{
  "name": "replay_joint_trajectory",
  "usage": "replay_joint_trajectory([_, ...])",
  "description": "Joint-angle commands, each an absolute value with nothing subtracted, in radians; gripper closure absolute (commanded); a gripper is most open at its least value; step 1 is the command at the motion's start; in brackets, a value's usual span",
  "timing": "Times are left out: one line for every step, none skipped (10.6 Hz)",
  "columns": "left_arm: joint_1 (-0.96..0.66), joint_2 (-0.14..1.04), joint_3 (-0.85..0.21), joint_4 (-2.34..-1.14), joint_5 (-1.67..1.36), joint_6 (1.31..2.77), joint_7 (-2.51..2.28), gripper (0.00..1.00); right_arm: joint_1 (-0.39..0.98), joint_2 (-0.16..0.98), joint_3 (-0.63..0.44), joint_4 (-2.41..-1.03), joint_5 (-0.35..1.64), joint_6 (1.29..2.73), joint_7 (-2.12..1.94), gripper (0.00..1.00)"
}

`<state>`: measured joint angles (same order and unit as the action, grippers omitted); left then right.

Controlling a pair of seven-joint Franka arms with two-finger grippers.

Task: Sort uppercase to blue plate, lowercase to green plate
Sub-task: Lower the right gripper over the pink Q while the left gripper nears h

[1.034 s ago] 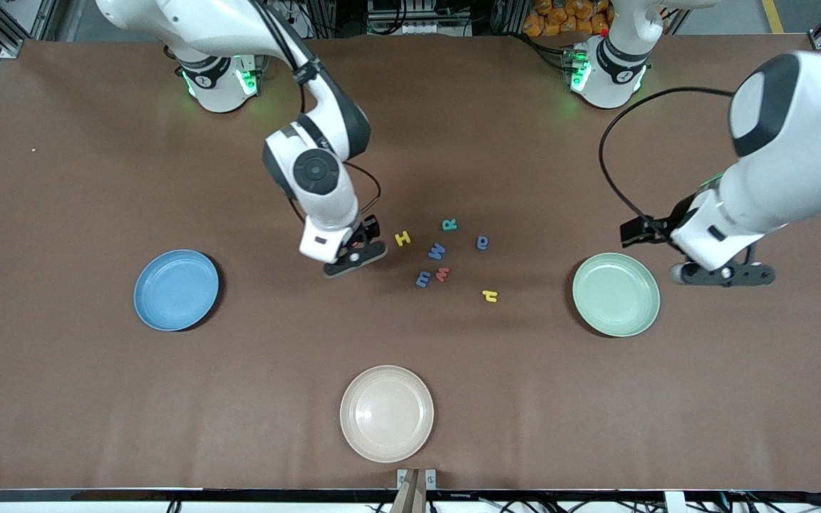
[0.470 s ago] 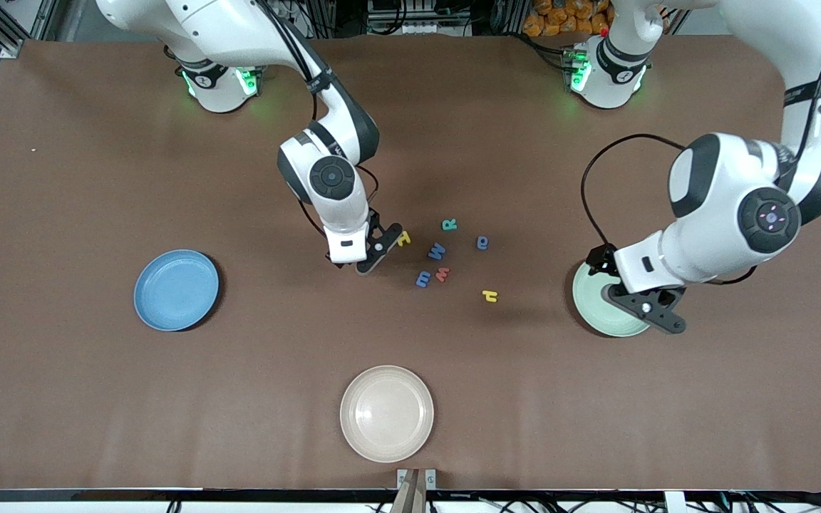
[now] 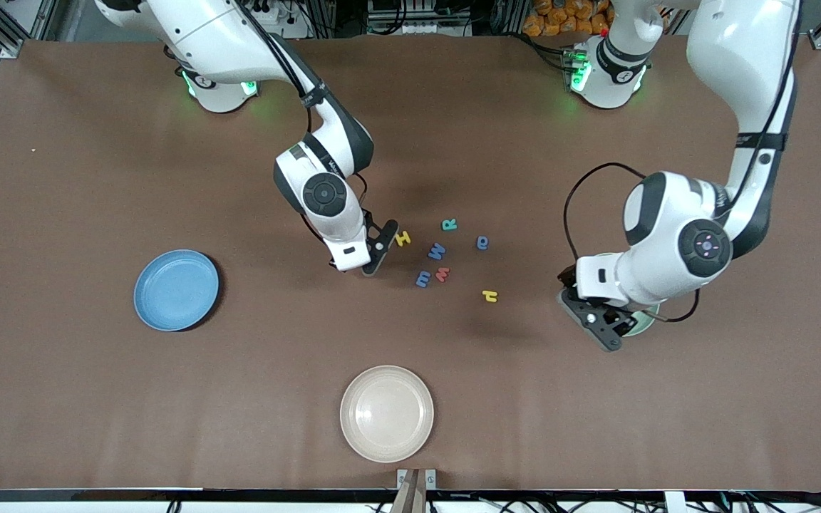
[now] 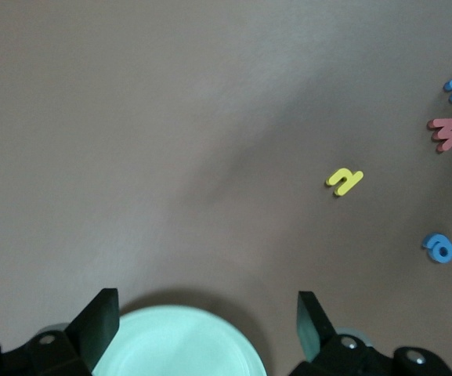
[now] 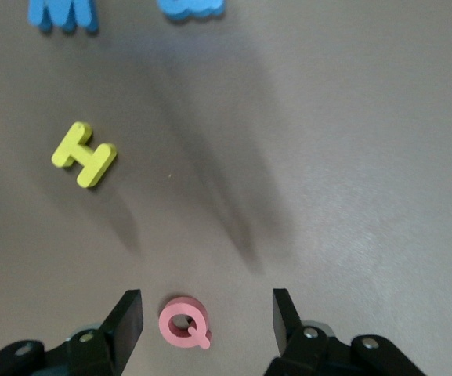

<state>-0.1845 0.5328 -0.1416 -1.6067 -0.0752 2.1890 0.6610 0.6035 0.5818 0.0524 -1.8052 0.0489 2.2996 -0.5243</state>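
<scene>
The right gripper hangs low over the table at the edge of the letter cluster, its jaws apart, and in the right wrist view the red Q lies flat on the cloth right between the two fingers, touching neither. Just past it the yellow H sits near the gripper, with bare brown table between the two letters. Farther on from the fingers come the blue W, the teal R and the blue a, with the blue m and the small red m side by side, nearly touching. The blue plate lies well apart from this gripper, toward the right arm's end of the table, with open cloth all the way between them. Over at the other end, the left gripper hovers with its jaws wide apart over the rim of the green plate, the plate's edge showing between its fingers in the left wrist view. The yellow h lies on its own out ahead of that gripper, clear table all around it. The cream plate sits near the table's front edge, well clear of both grippers and the letters.
</scene>
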Motion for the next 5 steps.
replay_joint_trajectory([-0.187, 0.581, -0.172, -1.594, -0.084, 2.261, 0.745, 0.00, 0.568, 0.580, 0.077, -1.830, 0.029, 2.302, -0.612, 0.25])
replay_joint_trajectory([-0.196, 0.606, -0.181, -1.594, -0.084, 2.299, 0.791, 0.00, 0.566, 0.574, 0.077, -1.847, 0.028, 2.309, -0.635, 0.25])
replay_joint_trajectory([-0.204, 0.624, -0.184, -1.594, -0.084, 2.330, 0.823, 0.00, 0.555, 0.568, 0.081, -1.880, 0.026, 2.347, -0.661, 0.26])
replay_joint_trajectory([-0.218, 0.640, -0.187, -1.592, -0.083, 2.356, 0.853, 0.00, 0.529, 0.561, 0.113, -1.931, 0.026, 2.421, -0.687, 0.26])
replay_joint_trajectory([-0.233, 0.643, -0.202, -1.594, -0.078, 2.368, 0.874, 0.00, 0.511, 0.558, 0.136, -1.956, 0.026, 2.459, -0.693, 0.26])
